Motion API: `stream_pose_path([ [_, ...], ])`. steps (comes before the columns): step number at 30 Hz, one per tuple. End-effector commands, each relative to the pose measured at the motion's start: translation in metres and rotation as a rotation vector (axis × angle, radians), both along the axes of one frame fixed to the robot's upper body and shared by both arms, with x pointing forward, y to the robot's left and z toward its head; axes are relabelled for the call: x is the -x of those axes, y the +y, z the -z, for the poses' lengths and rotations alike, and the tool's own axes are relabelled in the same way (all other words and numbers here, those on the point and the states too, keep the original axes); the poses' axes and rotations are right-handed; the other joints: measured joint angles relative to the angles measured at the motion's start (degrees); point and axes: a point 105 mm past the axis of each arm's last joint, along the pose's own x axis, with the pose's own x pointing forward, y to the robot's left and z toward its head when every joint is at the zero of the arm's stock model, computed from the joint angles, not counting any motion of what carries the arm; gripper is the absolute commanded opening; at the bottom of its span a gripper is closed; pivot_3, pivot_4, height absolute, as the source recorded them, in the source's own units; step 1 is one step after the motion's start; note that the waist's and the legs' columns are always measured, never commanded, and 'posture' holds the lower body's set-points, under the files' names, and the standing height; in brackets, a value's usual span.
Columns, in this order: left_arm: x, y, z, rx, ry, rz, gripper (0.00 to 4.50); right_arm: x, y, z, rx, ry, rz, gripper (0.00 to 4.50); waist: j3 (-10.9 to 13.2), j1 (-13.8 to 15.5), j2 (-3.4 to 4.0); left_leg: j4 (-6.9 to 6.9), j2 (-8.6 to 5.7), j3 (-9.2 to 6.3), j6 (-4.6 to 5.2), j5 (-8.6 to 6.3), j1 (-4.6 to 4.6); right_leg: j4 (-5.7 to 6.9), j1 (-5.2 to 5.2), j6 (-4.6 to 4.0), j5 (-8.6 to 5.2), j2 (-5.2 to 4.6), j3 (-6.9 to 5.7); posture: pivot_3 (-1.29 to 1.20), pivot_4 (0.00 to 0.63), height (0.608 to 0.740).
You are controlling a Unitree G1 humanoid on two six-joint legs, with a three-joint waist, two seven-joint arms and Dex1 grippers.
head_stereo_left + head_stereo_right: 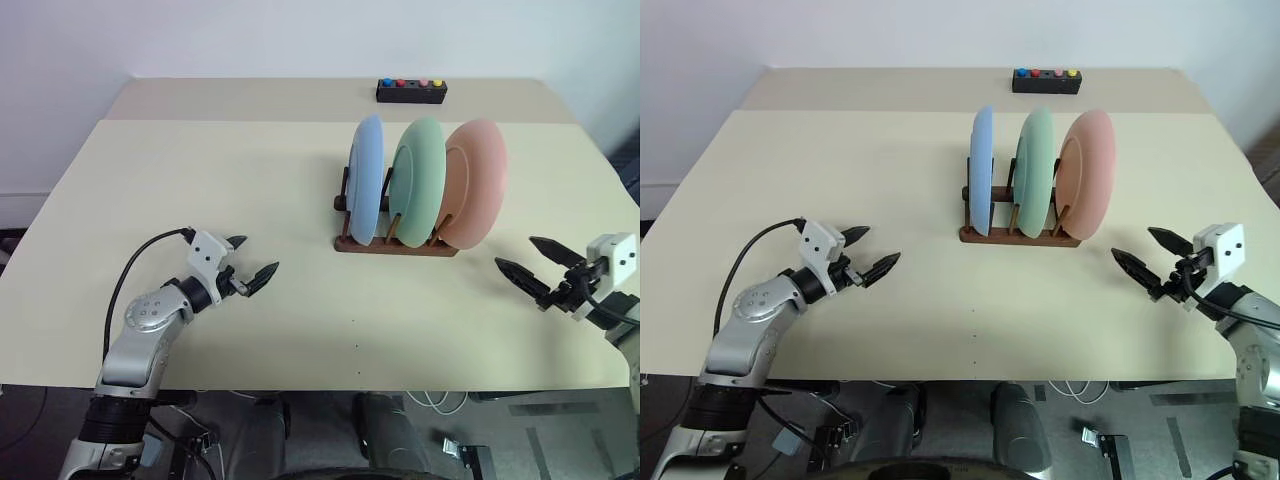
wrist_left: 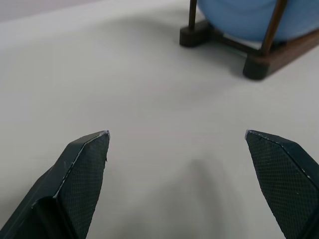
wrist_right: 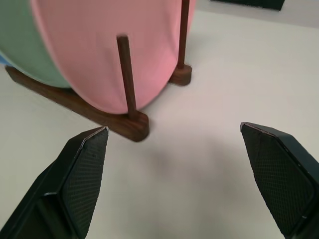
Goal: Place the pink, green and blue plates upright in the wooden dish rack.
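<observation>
Table (image 1: pixel 200 180): broad and pale beige, running from the near edge to the far wall, bearing everything else in the scene.

Rack (image 1: pixel 396 245): dark brown wood, standing right of the table's centre, about midway between near and far; thin upright pegs rising from two rails, one near corner block seen close up from each wrist.

Green plate (image 1: pixel 420 180): upright on edge in the middle of the rack, between the other two plates.

Pink plate (image 1: pixel 476 182): upright at the right end of the rack, just beside the green one, a peg crossing its face in the right wrist view.

Blue plate (image 1: pixel 367 178): upright at the left end of the rack, just beside the green one, its lower rim sitting behind a peg in the left wrist view.

Left gripper (image 1: pixel 252 265): low over bare table at near left, well apart from the rack, pointing right toward it; fingers spread wide, nothing between them.

Right gripper (image 1: pixel 528 260): low over the table at near right, near the pink plate's end of the rack but not touching it, pointing left; fingers spread wide, nothing between them.

Black box (image 1: pixel 411 91): small, with a row of coloured buttons on top, at the far edge behind the rack.
</observation>
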Motion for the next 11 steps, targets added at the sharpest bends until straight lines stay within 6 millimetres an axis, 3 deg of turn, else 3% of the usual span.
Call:
stream_pose_path([
  [1,0.000,0.013,-0.009,-0.023,-0.053,-0.047,4.50,-0.005,-0.001,-0.002,-0.001,-0.036,-0.010,4.31,0.0,0.1,0.01,0.00,0.00,0.00,0.00,0.00,0.00,0.00,0.00,0.00,0.00,0.00,0.00,0.00,0.150,0.730],
  [11,0.003,0.015,-0.013,-0.007,-0.072,-0.069,4.50,-0.019,0.001,-0.004,-0.014,-0.061,-0.021,4.31,0.0,0.0,0.01,0.01,0.00,0.00,0.00,0.00,0.02,0.03,0.02,0.02,0.01,0.00,0.01,0.00,0.150,0.730],
])
